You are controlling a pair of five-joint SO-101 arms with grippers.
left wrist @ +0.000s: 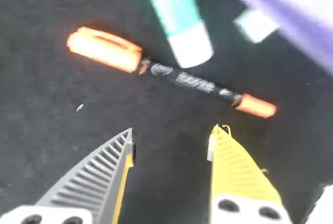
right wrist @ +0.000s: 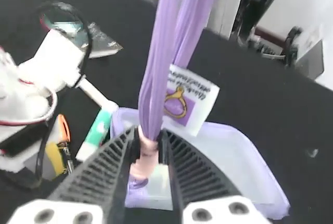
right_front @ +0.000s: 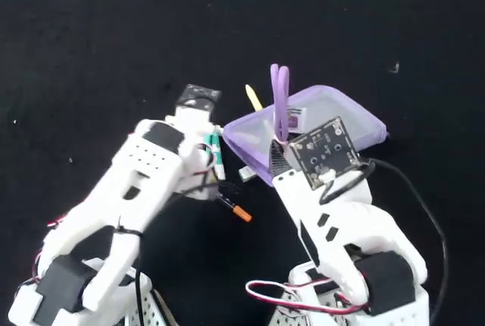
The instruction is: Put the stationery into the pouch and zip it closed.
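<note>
The purple pouch point(right_front: 333, 117) lies on the black table, a white tag point(right wrist: 190, 99) hanging near its mouth. My right gripper point(right wrist: 147, 148) is shut on the base of the pouch's purple strap point(right_front: 280, 98), which stands upright from it. My left gripper point(left wrist: 171, 146) hovers open just above the table. A black pen with orange caps point(left wrist: 177, 78) lies crosswise a little beyond its fingertips. A teal-and-white marker point(left wrist: 179, 21) lies past that pen, toward the pouch edge point(left wrist: 291, 21). In the high view the pen point(right_front: 236, 210) and marker point(right_front: 217, 152) sit just left of the pouch.
A yellow stick-like item point(right_front: 252, 97) lies behind the pouch's left corner. A small white piece point(right_front: 246, 173) rests by the pouch's near edge. The left arm's white body point(right_front: 144, 167) stands close beside the right arm point(right_front: 333, 212). Bare black table point(right_front: 91, 61) spreads to the left and back.
</note>
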